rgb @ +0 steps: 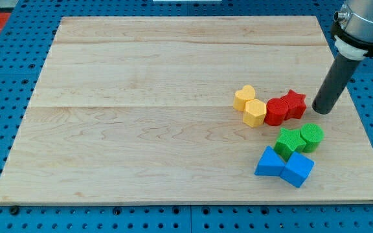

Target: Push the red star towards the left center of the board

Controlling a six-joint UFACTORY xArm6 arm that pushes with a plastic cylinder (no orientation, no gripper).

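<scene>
The red star (294,103) lies at the right of the wooden board (141,129), touching a red round block (276,111) on its left. My tip (322,109) stands just right of the red star, a small gap apart. Left of the red pair are a yellow heart (243,98) and a yellow hexagon (254,113), close together.
Below the red blocks sit a green star (289,142) and a green cylinder (312,137). Below those lie a blue triangle (269,163) and a blue cube (298,169). The board's right edge is near my tip.
</scene>
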